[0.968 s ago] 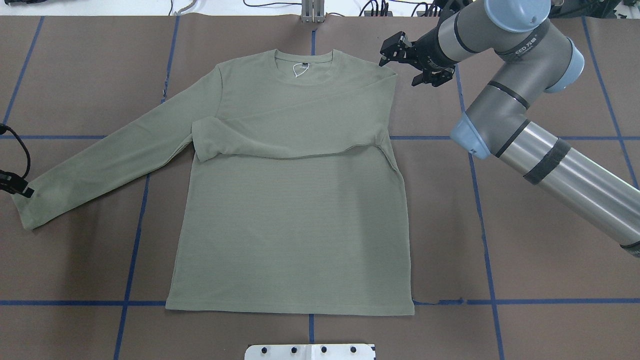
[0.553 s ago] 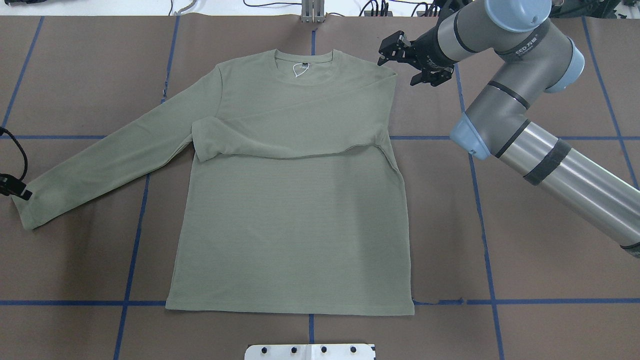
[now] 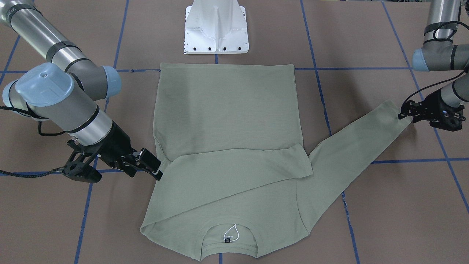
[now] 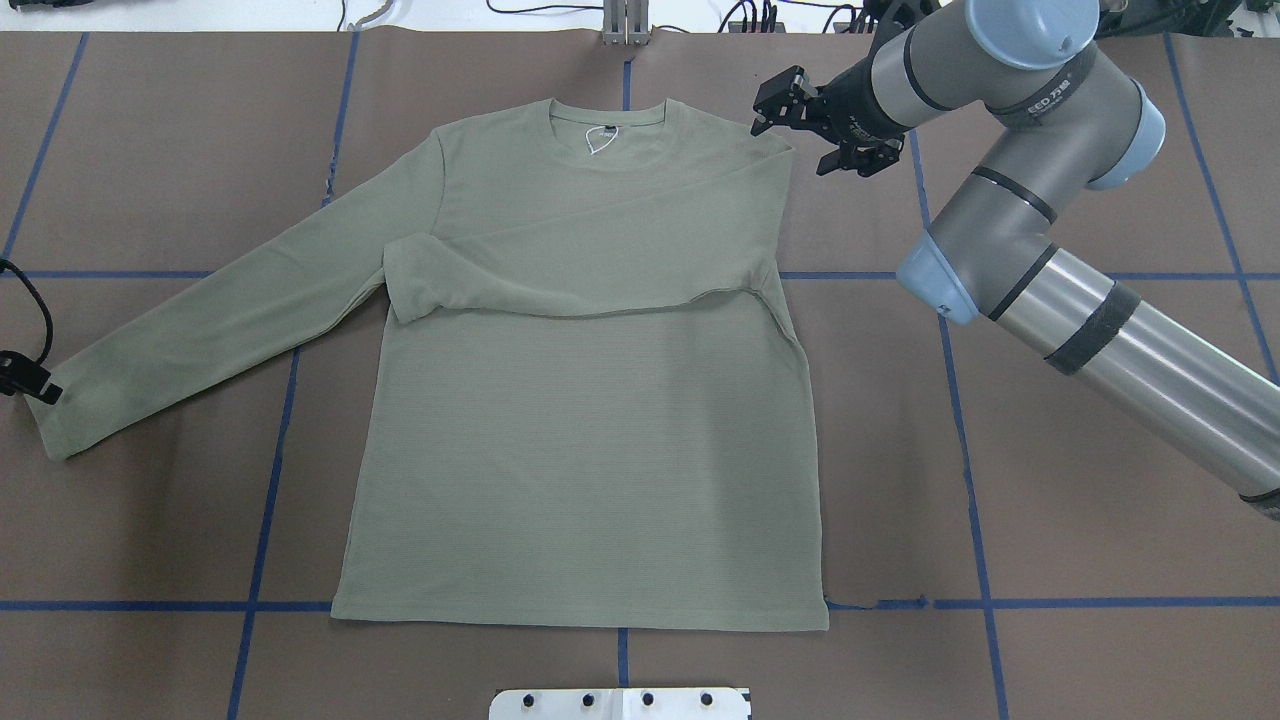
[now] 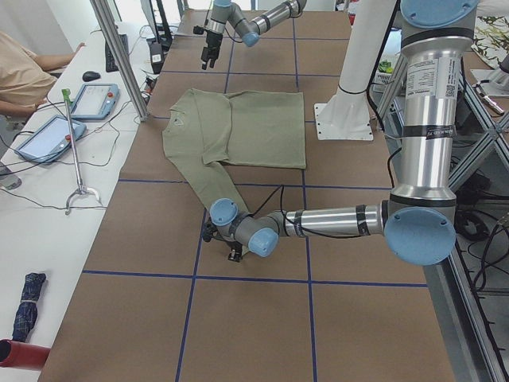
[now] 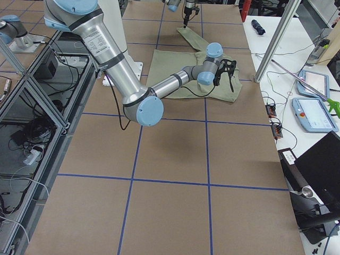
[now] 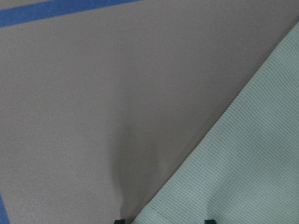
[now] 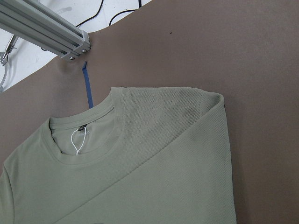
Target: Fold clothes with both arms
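— What takes up most of the scene?

— The brown surface with its blue tape grid, and on it the sage-green shirt. It lies flat at the middle, hem on the near side by the white pedestal base, neck on the far side.

— How are the sleeves?

— One sleeve is folded across the chest from the right shoulder, with its cuff ending left of the middle. The other sleeve stretches out to the left and slightly near, flat on the surface.

— And the arms?

— The right arm reaches in from the right towards the far corner of the shirt. Its right pincer hangs just beside the right shoulder with its jaws spread wide and nothing between them. The left arm comes down at the far-left end of the outstretched sleeve.

— Is the left pincer gripping?

— The left pincer sits at the cuff. In its wrist view the two tips stand well apart with the cuff corner between them, so the jaws are parted, not clamped.

— Any small details?

— The ribbed collar, a black neck label inside it, and a white loop hanging from the label.
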Robot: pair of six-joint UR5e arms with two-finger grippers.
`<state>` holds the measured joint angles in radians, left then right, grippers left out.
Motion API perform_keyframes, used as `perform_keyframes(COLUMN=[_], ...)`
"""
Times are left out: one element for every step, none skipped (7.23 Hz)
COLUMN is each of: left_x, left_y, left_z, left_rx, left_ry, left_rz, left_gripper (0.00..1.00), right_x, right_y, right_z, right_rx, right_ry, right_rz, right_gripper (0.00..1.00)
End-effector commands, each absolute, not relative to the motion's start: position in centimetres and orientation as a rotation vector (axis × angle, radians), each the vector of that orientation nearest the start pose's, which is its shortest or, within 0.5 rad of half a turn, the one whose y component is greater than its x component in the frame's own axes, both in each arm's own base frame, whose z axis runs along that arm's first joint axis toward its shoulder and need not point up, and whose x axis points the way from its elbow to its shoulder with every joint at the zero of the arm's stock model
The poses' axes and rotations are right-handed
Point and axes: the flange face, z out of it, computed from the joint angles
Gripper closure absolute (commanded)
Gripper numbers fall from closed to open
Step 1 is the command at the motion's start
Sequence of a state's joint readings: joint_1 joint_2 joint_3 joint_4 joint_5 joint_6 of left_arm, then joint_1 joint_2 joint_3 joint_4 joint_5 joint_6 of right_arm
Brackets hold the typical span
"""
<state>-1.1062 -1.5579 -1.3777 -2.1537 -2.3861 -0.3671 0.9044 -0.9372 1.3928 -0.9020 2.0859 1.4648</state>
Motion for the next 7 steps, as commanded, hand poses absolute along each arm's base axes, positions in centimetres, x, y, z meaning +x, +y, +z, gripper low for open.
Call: perform_keyframes(left_x=[16.9, 17.0, 17.1, 17.0, 17.1, 17.4, 18.0], left_y=[-47.2, -47.3, -47.4, -47.4, -47.6, -47.9, -48.0], left_z=[69.4, 69.3, 68.9, 68.8, 67.8, 64.7, 60.9], left_rx=[-0.005, -0.002, 0.006, 0.011, 0.027, 0.065, 0.068], left_ry=[0.885, 0.886, 0.889, 0.890, 0.898, 0.925, 1.019], left_rz=[0.239, 0.243, 0.249, 0.252, 0.261, 0.279, 0.303], left_gripper=[0.38, 0.74, 1.00, 1.00, 1.00, 1.00, 1.00], right_x=[-38.3, -38.4, -38.4, -38.8, -38.8, -38.9, -38.7], right_y=[-62.1, -62.1, -62.1, -61.8, -61.7, -61.8, -61.8], right_z=[28.0, 28.0, 28.2, 28.7, 28.7, 28.8, 28.7], right_rx=[0.130, 0.129, 0.128, 0.123, 0.125, 0.124, 0.125], right_ry=[-1.188, -1.188, -1.185, -1.179, -1.179, -1.177, -1.179], right_rz=[0.412, 0.410, 0.412, 0.410, 0.407, 0.407, 0.400], right_gripper=[0.04, 0.04, 0.04, 0.04, 0.04, 0.04, 0.04])
